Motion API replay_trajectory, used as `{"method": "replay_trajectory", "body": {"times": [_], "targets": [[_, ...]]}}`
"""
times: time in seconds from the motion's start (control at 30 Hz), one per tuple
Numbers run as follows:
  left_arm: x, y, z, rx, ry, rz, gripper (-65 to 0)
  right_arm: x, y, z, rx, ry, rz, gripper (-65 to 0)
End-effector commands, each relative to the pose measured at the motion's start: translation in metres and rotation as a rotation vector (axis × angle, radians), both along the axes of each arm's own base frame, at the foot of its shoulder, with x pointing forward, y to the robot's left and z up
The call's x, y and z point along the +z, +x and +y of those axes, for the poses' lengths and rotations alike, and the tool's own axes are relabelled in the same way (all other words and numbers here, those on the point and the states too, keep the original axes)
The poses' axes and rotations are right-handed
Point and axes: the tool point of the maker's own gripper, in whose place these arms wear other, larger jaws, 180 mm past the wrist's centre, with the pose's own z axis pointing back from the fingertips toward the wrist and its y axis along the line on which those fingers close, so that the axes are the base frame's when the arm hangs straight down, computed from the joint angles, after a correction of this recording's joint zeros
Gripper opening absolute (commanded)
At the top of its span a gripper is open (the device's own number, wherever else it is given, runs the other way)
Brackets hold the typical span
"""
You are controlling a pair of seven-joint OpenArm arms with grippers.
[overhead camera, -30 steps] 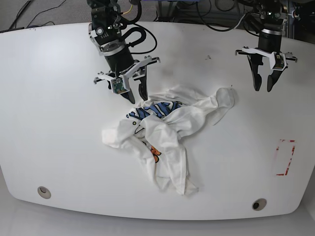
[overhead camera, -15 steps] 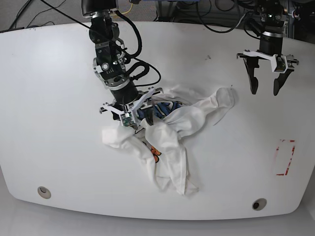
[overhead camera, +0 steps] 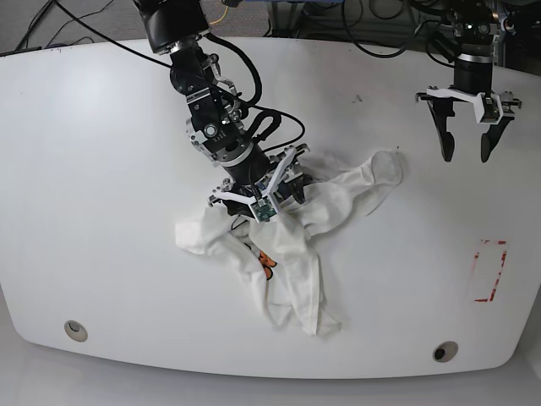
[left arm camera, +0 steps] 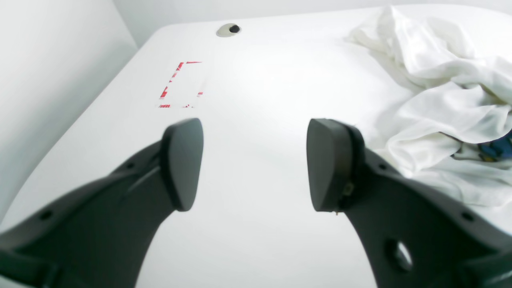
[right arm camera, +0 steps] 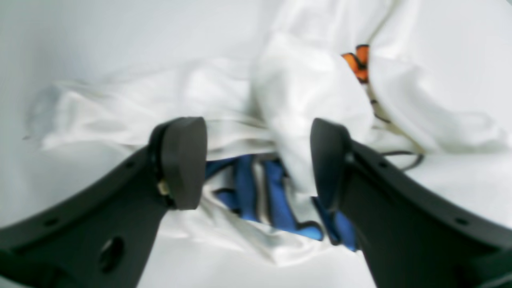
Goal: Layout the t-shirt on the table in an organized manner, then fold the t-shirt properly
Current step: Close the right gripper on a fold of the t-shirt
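In base view I see the shirt point(overhead camera: 287, 245) crumpled mid-table point(overhead camera: 101, 211), my right gripper point(overhead camera: 258, 196) above it. Its wrist view alone shows jaws apart, straddling blue lettering. Upper right, my left gripper point(overhead camera: 467, 152) hangs, jaws apart, over bare table.

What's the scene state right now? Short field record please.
t-shirt: crumpled heap mid-table, print partly showing
table: white, red tape rectangle near one edge
right gripper: fingers open, over the blue print, nothing clamped
left gripper: fingers open, over bare table, clear of the shirt
layout step: not yet done
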Motion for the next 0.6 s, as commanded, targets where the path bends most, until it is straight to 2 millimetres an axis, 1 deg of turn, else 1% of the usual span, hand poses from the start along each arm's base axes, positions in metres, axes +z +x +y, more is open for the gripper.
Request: {"method": "replay_trajectory", "body": {"times": [0.0, 0.13, 0.2, 0.23, 0.3, 0.37, 0.43, 0.57], "targets": [[0.011, 0.0, -0.001, -0.011, 0.004, -0.038, -26.5, 0.017, 0.013, -0.004, -0.014, 0.02, -0.062, -23.3], [0.011, -0.001, -0.001, -0.011, 0.004, -0.035, -26.5, 0.016, 0.015, -0.012, -0.011, -0.009, -0.07, -23.5], [0.011, -0.001, -0.001, -0.011, 0.004, -0.035, -26.5, 0.019, 0.02, -0.016, -0.006, -0.027, -0.085, -23.5], [0.011, -0.001, -0.001, -0.011, 0.004, -0.035, -26.5, 0.018, 0.021, -0.019, -0.008, -0.034, -0.082, -23.5], [0.01, -0.001, -0.001, -0.011, 0.003, -0.033, -26.5, 0.005, 0.023, -0.026, -0.012, -0.06, -0.055, -23.5], [0.01, -0.001, -0.001, -0.011, 0.005, -0.033, -26.5, -0.003, 0.024, -0.03, -0.01, -0.071, -0.045, -23.5], [0.01, -0.001, -0.001, -0.011, 0.005, -0.033, -26.5, -0.007, 0.026, -0.033, -0.012, -0.075, -0.048, -23.5], [0.01, -0.001, -0.001, -0.011, 0.005, -0.033, -26.5, -0.015, 0.026, -0.036, -0.015, -0.079, -0.039, -23.5]]}}
